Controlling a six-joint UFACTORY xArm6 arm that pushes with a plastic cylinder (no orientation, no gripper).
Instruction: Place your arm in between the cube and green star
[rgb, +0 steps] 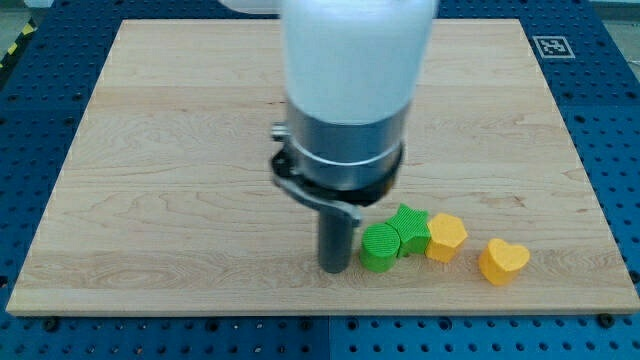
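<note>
Green star (408, 226) sits low and right of centre on the wooden board (150, 150), touching a green round block (380, 247) with my bare tip (334, 268) just left of it.

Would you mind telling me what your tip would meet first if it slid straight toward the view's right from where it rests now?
Most likely the green round block: my tip sits just to its left, nearly touching. Behind it come the green star, then the yellow hexagon block. Depth is hard to judge, so it might graze the round block's near edge.
</note>
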